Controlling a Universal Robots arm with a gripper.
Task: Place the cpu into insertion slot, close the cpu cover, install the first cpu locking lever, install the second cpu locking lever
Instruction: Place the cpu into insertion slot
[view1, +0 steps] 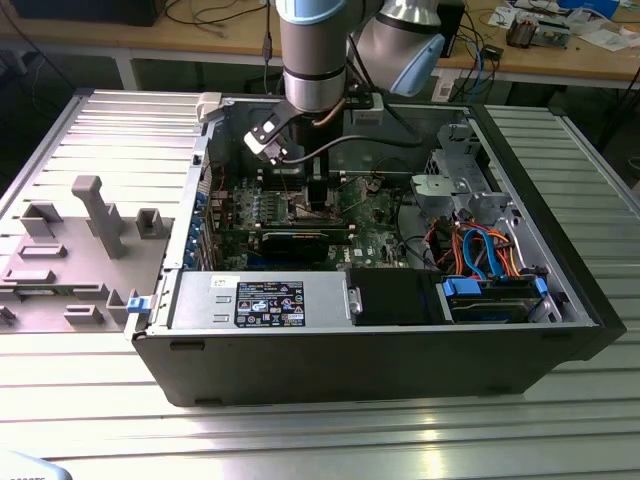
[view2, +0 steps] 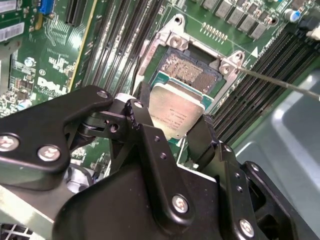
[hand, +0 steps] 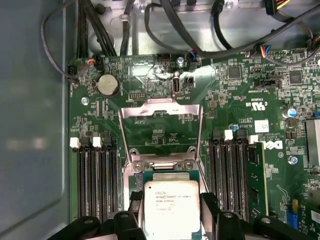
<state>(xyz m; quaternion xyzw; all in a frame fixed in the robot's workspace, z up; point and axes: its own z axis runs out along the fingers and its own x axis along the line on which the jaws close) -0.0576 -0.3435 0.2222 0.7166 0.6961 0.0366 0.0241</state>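
The arm (view1: 313, 55) is hanging close to vertical with its wrist pointing downward, and the gripper (view2: 172, 119) at its end is pressing its two black fingers (view2: 147, 132) (one against each opposite edge) onto the cpu (view2: 176, 107), gripping it between them.

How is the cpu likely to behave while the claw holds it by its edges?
The cpu is probably stiff: a flat plate with a metal top, showing no bend in the claw. Its smooth face looks slippery, and gripped only by thin edges it may tilt. Thin and small beside the claw, it is likely light.
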